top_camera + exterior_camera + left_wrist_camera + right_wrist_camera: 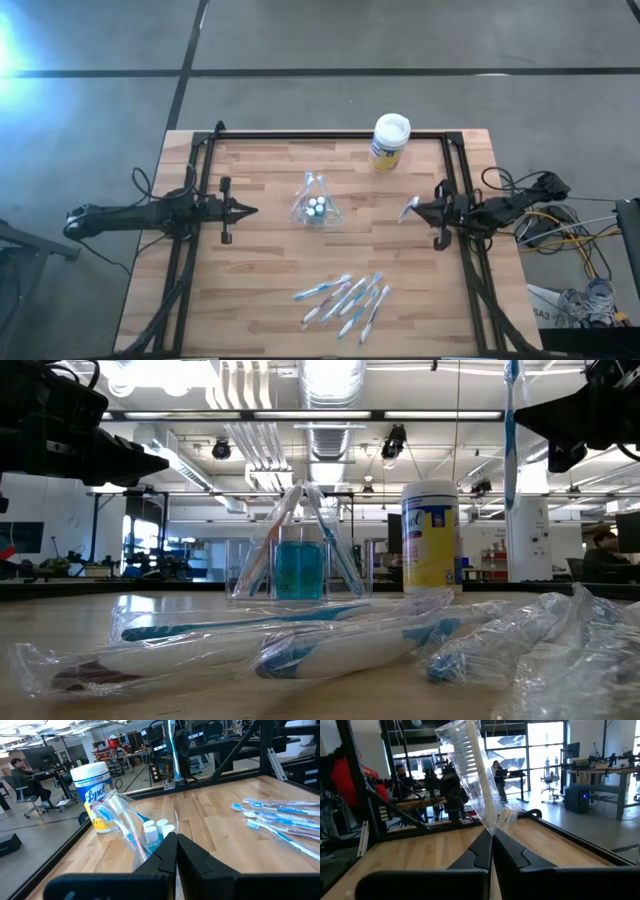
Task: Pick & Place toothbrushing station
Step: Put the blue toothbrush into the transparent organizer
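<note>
While the counter [260,250] carries everything, the risk sits high at its right edge: the right gripper [412,209] has its jaws pinched shut on one wrapped toothbrush [470,770], and slick film could slip. Clear holder [316,208] stands mid-counter; left gripper [250,210] waits closed, empty, beside it.

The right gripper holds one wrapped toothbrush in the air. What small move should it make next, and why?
Probably carry it toward the holder. The right gripper is shut on a wrapped toothbrush raised off the table, and the holder stands at mid-table, away from it.
</note>
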`<act>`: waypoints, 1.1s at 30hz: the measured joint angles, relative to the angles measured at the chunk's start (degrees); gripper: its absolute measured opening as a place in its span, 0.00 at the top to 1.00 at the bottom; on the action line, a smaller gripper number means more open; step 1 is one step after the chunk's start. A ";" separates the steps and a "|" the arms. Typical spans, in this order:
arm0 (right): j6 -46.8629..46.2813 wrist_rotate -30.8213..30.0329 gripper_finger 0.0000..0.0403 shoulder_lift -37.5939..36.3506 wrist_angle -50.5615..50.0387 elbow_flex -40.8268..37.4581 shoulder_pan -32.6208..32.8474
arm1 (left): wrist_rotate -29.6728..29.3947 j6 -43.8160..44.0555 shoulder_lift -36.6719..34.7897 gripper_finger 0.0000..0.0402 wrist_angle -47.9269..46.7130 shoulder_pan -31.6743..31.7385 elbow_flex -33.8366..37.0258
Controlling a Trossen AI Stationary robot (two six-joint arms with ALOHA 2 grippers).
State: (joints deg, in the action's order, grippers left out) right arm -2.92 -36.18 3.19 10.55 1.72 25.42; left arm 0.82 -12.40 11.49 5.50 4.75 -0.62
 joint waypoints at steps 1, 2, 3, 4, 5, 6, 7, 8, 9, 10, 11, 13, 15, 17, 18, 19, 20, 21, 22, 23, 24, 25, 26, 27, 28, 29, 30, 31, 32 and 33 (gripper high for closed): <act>-0.50 0.00 0.98 0.08 0.43 0.00 -0.31 | -0.01 -0.01 0.02 0.98 -0.02 0.00 0.00; -1.10 0.00 0.98 0.26 1.23 -0.02 -0.65 | -0.01 -0.02 0.01 0.98 0.00 0.00 0.00; -1.48 0.00 0.98 0.53 2.37 -0.02 -0.94 | -0.01 -0.02 0.00 0.98 0.00 0.00 0.00; -1.51 -0.01 0.98 1.02 3.88 -0.02 -1.26 | -0.01 -0.02 0.02 0.98 0.00 0.00 0.00; -1.42 0.00 0.98 1.80 5.52 -0.02 -1.54 | -0.01 -0.02 0.02 0.98 0.00 0.00 0.00; -1.27 -0.02 0.98 2.87 7.31 -0.02 -1.83 | -0.01 -0.02 0.00 0.98 0.00 0.00 0.00; -1.07 -0.02 0.98 4.23 9.14 -0.02 -2.19 | -0.01 -0.02 0.02 0.98 0.00 0.00 0.00; -0.70 -0.02 0.98 5.74 11.06 -0.02 -2.53 | -0.01 -0.04 0.01 0.98 0.00 0.00 0.00; -0.37 -0.02 0.98 7.50 13.17 -0.02 -2.87 | -0.01 -0.04 0.02 0.98 0.00 0.00 0.00; -0.18 0.00 0.98 9.50 15.47 0.00 -3.20 | -0.01 -0.04 0.01 0.98 0.00 0.00 0.00; -0.15 0.00 0.98 11.66 17.06 0.25 -3.54 | -0.01 -0.03 0.01 0.98 0.00 0.00 0.00; -0.16 0.02 0.98 16.43 19.46 1.63 -4.22 | -0.01 -0.04 0.02 0.98 0.00 0.00 0.00; -0.89 0.02 0.98 21.63 20.31 3.77 -4.93 | -0.01 -0.04 0.02 0.98 0.00 0.00 0.02; -1.82 0.04 0.98 27.46 20.47 7.08 -6.01 | -0.01 -0.04 0.02 0.98 0.00 0.00 0.02; -1.99 0.04 0.98 30.55 20.55 8.86 -6.53 | -0.01 -0.04 0.02 0.98 0.00 0.00 0.02; -2.05 0.04 0.98 33.77 20.56 10.82 -7.08 | -0.01 -0.04 0.01 0.98 0.00 0.00 0.02; -1.77 0.04 0.98 36.84 20.63 12.79 -7.56 | -0.01 -0.04 0.02 0.98 0.00 0.00 0.02; -1.13 0.07 0.98 40.06 21.32 14.71 -8.03 | -0.01 -0.04 0.02 0.98 0.00 0.00 0.02; -0.28 0.25 0.98 43.31 22.20 16.55 -8.40 | -0.01 -0.04 0.02 0.98 0.00 0.00 0.02; 0.59 0.55 0.98 46.29 23.21 18.38 -8.83 | 0.01 -0.04 0.02 0.98 0.00 0.00 0.02; 1.43 1.52 0.98 49.06 24.35 20.18 -9.37 | 0.00 -0.04 0.02 0.98 0.00 0.00 0.02; 1.97 2.98 0.98 51.68 25.47 21.87 -10.04 | -0.01 -0.04 0.02 0.98 0.00 0.00 0.02; 2.27 4.85 0.98 54.20 26.52 23.62 -10.84 | -0.01 -0.04 0.01 0.98 0.00 0.00 0.03; 2.29 6.61 0.98 56.49 27.43 25.23 -11.71 | -0.01 -0.04 0.02 0.98 0.00 0.00 0.04; 2.20 7.91 0.98 58.70 28.25 26.72 -12.58 | -0.01 -0.04 0.02 0.98 0.00 0.00 0.04; 1.75 8.63 0.98 60.85 28.63 28.08 -13.48 | -0.01 -0.04 0.02 0.98 0.00 0.00 0.04; 1.10 9.31 0.98 62.88 28.79 29.41 -14.46 | -0.01 -0.04 0.02 0.98 0.00 0.00 0.04; 0.13 9.68 0.98 64.81 28.83 30.58 -15.43 | -0.01 -0.02 0.02 0.98 -0.01 0.00 0.04; -0.87 9.70 0.98 66.77 28.87 31.62 -16.29 | -0.01 -0.02 -0.01 0.98 -0.01 0.00 0.04; -1.86 9.73 0.98 68.68 28.88 32.55 -17.11 | 0.01 -0.03 0.01 0.98 -0.02 0.00 0.04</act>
State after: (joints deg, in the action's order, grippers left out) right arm -4.77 -26.46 71.87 39.44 34.26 8.31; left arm 0.83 -12.43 11.50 5.48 4.75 -0.58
